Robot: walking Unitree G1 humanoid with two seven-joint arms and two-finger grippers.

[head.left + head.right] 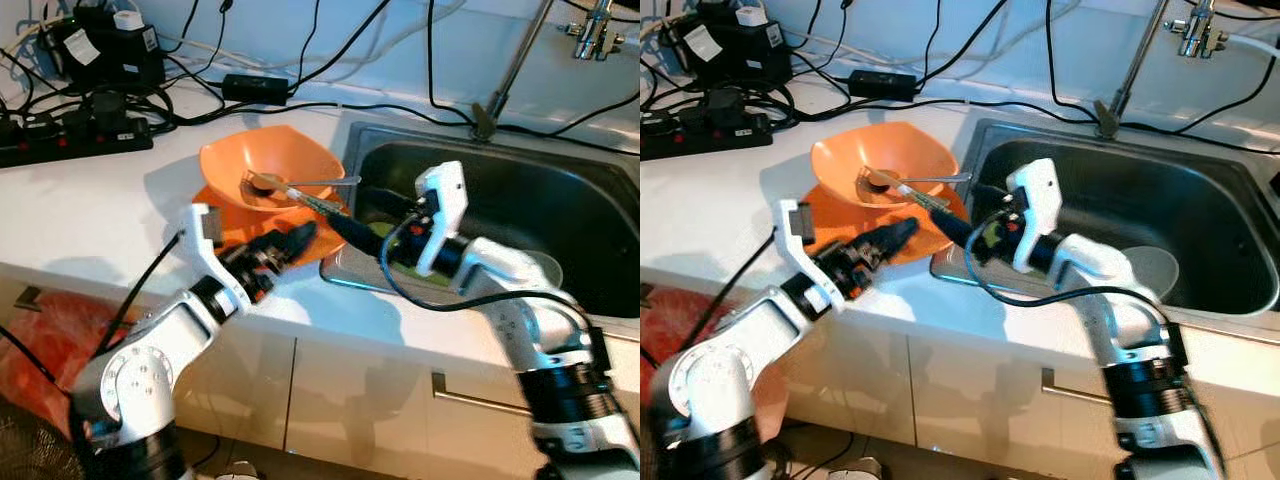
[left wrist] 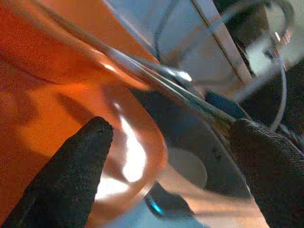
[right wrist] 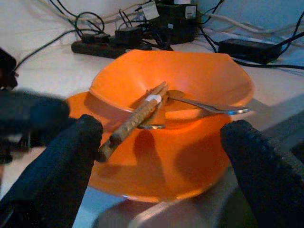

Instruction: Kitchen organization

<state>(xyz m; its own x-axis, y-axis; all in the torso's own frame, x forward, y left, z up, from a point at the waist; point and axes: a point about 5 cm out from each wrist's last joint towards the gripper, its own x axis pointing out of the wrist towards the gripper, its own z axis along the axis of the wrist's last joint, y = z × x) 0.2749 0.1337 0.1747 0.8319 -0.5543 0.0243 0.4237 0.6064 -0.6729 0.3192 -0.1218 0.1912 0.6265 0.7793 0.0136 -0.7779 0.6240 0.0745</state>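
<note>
Your orange bowl [image 1: 270, 165] sitting on an orange plate [image 3: 156, 175], holding a spoon [image 3: 209, 108] and 2 chopsticks [image 3: 135, 118], left claw [image 1: 290, 243] gaping at the plate's rim, right claw [image 3: 161, 142] spreading wide, gripping nothing.

The two eye views look forward and down from the robot's head onto the white desk [image 1: 90, 210] and the sink [image 1: 1200, 230], sharing nearly the same scene. The left wrist view sits very close, looking along its fingers [image 2: 71, 171] at the orange plate [image 2: 42, 109]. The right wrist view faces the orange bowl [image 3: 199, 76] from nearby, toward the power strip [image 3: 102, 47] by the wall
</note>
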